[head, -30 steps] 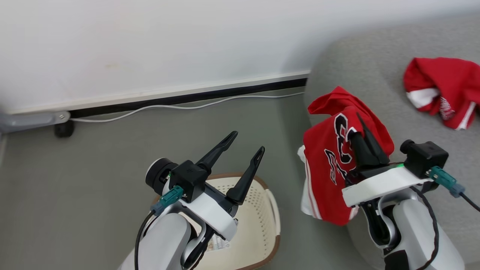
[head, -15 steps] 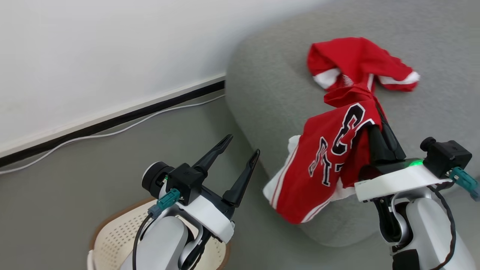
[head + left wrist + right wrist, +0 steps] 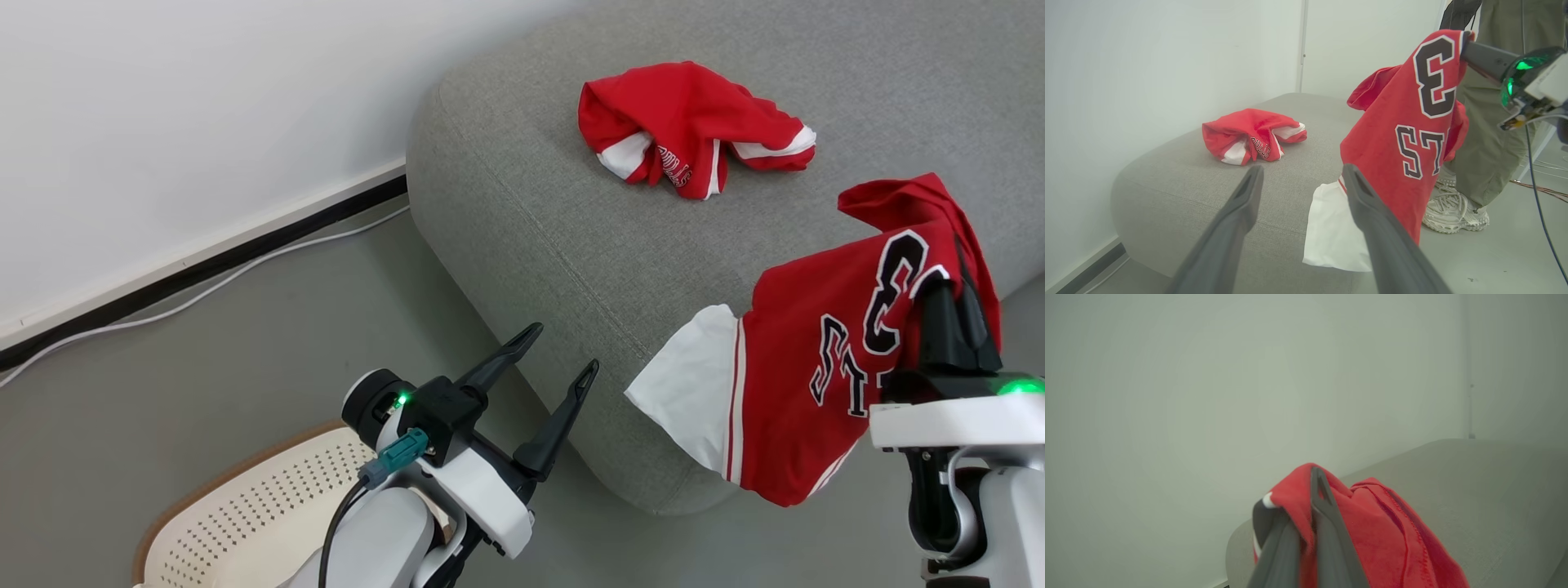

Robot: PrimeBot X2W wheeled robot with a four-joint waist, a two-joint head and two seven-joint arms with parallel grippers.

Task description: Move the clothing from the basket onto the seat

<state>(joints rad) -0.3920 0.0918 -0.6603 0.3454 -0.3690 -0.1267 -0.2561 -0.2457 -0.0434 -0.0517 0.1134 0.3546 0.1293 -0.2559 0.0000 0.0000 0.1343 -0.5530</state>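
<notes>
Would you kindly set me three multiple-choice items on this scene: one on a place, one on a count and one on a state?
1. Where does the crumpled garment lie?
A. On a shelf
B. In a drawer
C. On the grey seat

2. How many red pieces of clothing are in view?
A. One
B. Two
C. Four

3. How is the right pincer?
A. Shut on the numbered jersey
B. Open and empty
C. Shut on a bottle

Answers:
1 C, it rests on top of the seat's grey fabric.
2 B, one lies on the seat and one hangs in the air.
3 A, the jersey hangs from its closed jaws.
</notes>
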